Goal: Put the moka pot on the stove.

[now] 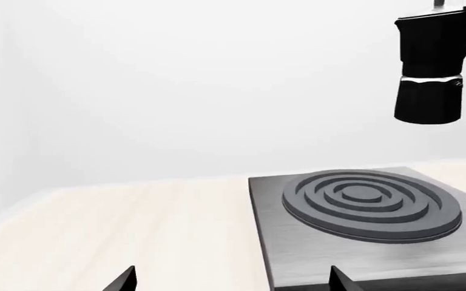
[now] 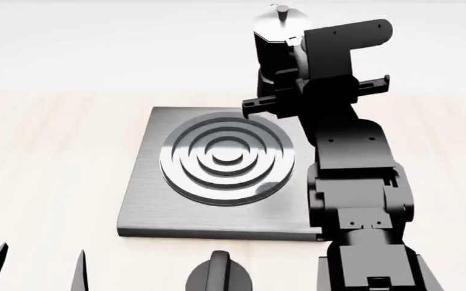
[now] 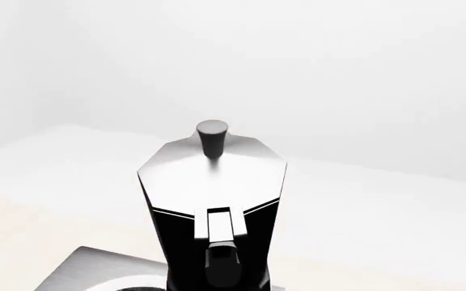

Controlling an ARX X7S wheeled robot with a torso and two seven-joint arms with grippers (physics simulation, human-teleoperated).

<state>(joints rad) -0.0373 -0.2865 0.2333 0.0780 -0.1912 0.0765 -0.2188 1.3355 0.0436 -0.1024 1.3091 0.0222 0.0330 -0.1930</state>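
right arm reaches forward from the lower right of the head view, black segments stacked up to the wrist. right end effector (image 2: pixel 286 60) raised in the air, closed on the moka pot (image 2: pixel 275 42) by its handle side, pot hanging upright; fingers themselves mostly hidden behind the wrist block. left end effector (image 2: pixel 34 270) low at the near left, two pointed fingertips (image 1: pixel 124 280) spread apart, nothing between them.

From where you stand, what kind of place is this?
Probably a simulated kitchen counter: a metal stove with a ring burner sits on a pale wooden top, and the right gripper holds a moka pot above it.
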